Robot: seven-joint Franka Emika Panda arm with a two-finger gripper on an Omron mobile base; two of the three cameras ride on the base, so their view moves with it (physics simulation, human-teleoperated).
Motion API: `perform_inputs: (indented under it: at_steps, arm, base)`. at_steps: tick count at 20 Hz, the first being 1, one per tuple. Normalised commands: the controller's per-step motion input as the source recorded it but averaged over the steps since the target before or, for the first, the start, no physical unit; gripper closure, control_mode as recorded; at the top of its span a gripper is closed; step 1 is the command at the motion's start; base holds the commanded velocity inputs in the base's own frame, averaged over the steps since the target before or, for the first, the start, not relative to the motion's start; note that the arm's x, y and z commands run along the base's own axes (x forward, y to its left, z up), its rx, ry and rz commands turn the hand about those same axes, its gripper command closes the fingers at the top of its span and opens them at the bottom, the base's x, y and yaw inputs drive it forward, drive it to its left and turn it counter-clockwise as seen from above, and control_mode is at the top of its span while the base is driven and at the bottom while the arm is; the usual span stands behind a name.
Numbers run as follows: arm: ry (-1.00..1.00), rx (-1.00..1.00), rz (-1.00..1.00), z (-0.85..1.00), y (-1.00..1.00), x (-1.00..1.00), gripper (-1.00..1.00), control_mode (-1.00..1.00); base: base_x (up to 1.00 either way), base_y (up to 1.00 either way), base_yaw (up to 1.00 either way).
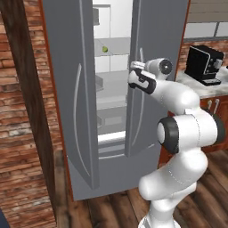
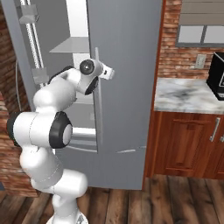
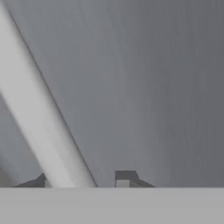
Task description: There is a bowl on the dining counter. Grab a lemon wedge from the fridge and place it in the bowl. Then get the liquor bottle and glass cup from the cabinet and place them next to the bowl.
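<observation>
Gripper (image 3: 83, 180): fingers straddling the right fridge door's handle (image 3: 39, 122), seemingly clasping it, to swing the door wider toward the lemon wedge (image 1: 105, 49).

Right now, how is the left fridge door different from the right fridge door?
The left fridge door is swung wide open; the right fridge door is only partly open. The gripper straddles the right door's handle; the left door's handle is untouched. Both are grey.

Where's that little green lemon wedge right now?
In the left base view, the lemon wedge sits on an upper fridge shelf, seen between the doors, up and left of the gripper.
</observation>
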Motion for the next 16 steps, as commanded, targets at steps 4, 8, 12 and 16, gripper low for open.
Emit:
perform_inputs:
  at_steps: [4, 8, 12, 16]
  arm:
    - [-0.09, 0.00, -0.10, 0.24, -1.00, -0.80, 1.00, -1.00]
    - [-0.05, 0.00, -0.13, 0.30, -1.00, -0.81, 1.00, -1.00]
    - [-0.01, 0.00, -0.16, 0.35, -1.00, -0.78, 1.00, -1.00]
    - [0.00, 0.00, -0.18, 0.36, -1.00, -0.79, 1.00, -1.00]
  base:
    - [0.00, 0.00, 0.00]
    - [0.00, 0.00, 0.00]
    - [0.00, 0.00, 0.00]
    - [0.00, 0.00, 0.00]
